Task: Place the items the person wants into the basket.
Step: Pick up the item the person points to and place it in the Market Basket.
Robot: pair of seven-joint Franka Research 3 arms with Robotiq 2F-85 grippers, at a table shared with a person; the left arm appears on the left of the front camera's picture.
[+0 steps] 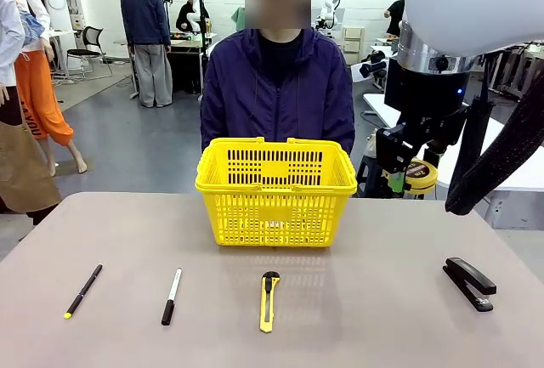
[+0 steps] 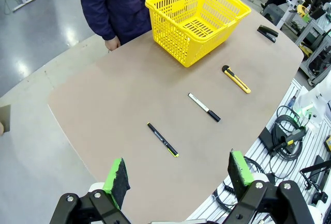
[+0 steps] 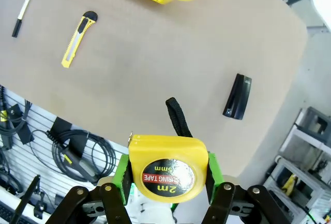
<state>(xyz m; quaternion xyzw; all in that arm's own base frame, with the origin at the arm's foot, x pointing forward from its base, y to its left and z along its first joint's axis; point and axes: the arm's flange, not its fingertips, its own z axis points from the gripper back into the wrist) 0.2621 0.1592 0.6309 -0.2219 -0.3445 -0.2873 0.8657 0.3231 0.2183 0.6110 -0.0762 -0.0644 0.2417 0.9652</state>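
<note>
The right pincer (image 1: 406, 172) is clamped on the small round tape measure (image 1: 421, 174), raised at about 2 o'clock from the middle of the tabletop (image 1: 365, 317), at the 3 o'clock side of the yellow basket (image 1: 276, 188) and apart from it. The basket stands at 12 o'clock, before the person (image 1: 278, 87). Nearer the robot lie the black pen (image 1: 83, 291) at 8 o'clock, the white marker (image 1: 172, 297) at 7, the utility knife (image 1: 269, 301) at 6 and the stapler (image 1: 469, 283) at 4. The left pincer (image 2: 178, 175) hangs high above the tabletop, jaws wide apart, holding nothing.
</note>
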